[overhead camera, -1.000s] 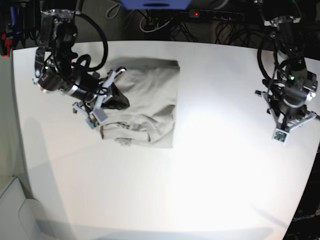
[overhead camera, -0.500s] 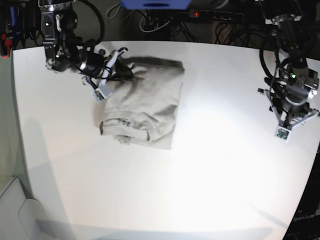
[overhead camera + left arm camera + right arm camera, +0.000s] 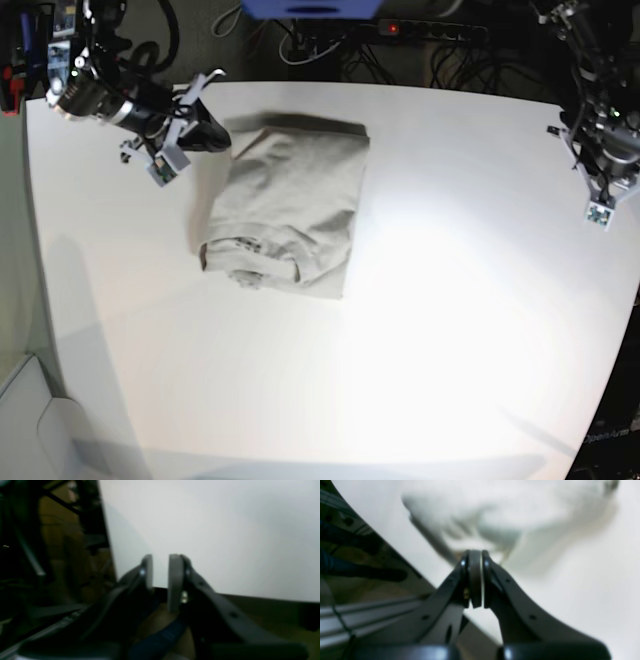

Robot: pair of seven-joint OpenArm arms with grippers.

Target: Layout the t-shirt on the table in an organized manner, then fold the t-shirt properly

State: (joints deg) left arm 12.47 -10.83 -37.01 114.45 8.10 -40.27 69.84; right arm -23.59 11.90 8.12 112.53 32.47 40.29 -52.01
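Note:
The light grey-beige t-shirt [image 3: 285, 205] lies folded into a rough rectangle on the white table [image 3: 420, 330], left of the middle, collar end toward the front. My right gripper [image 3: 210, 135] is shut and empty, well above the table just left of the shirt's far left corner. In the right wrist view its pads [image 3: 475, 577] are pressed together and the blurred shirt [image 3: 510, 517] lies just beyond them. My left gripper [image 3: 600, 200] hovers at the table's far right edge. In the left wrist view its pads [image 3: 175, 577] stand slightly apart with nothing between them.
Cables and a power strip [image 3: 420, 30] run behind the table's back edge. A dark frame and floor [image 3: 50, 555] show beyond the table edge in the left wrist view. A pale object [image 3: 40, 420] sits off the front left corner.
My right gripper has drawn back from on top of the shirt to the far left, off the cloth. The shirt's far part now lies flatter. My left arm has moved toward the back right.

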